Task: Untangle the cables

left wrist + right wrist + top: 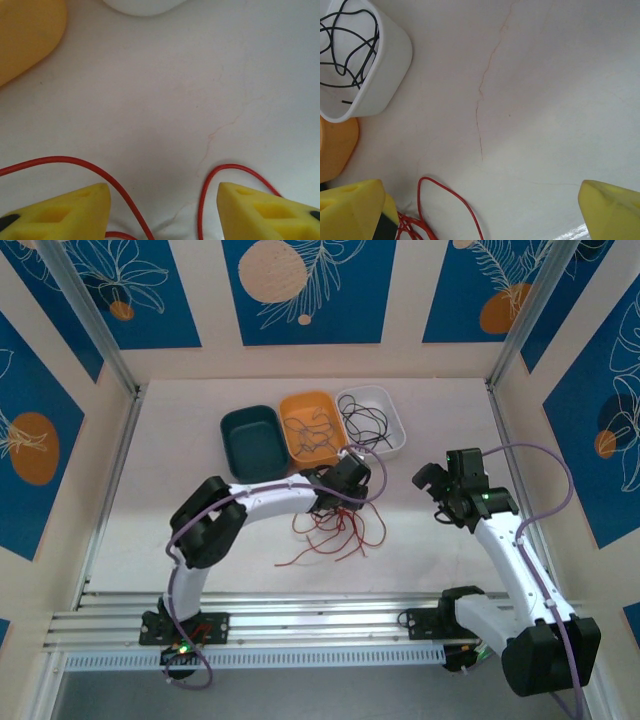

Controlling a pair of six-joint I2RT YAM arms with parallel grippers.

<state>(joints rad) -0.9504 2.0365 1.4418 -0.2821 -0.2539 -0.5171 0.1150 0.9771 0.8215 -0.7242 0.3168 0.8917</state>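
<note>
Top external shows three oblong plastic trays side by side at the far middle of the white desk (pixel 180 460): a dark teal tray (pixel 250 440), an orange tray (pixel 312 397) holding thin brownish wires (pixel 305 435), and a white tray (pixel 392 408) holding thin black wires (pixel 360 422); the tangle of thin red cables (pixel 335 528) lies loose on the desk just before them, under the left pincer (pixel 162 212), whose yellow fingers (pixel 65 215) stand spread with red loops between them. The right pincer (pixel 482 207) is spread too, gripping nothing; the desk bears hairline cracks, and cream walls carry blue leaf-patterned panels (pixel 308 290).
</note>
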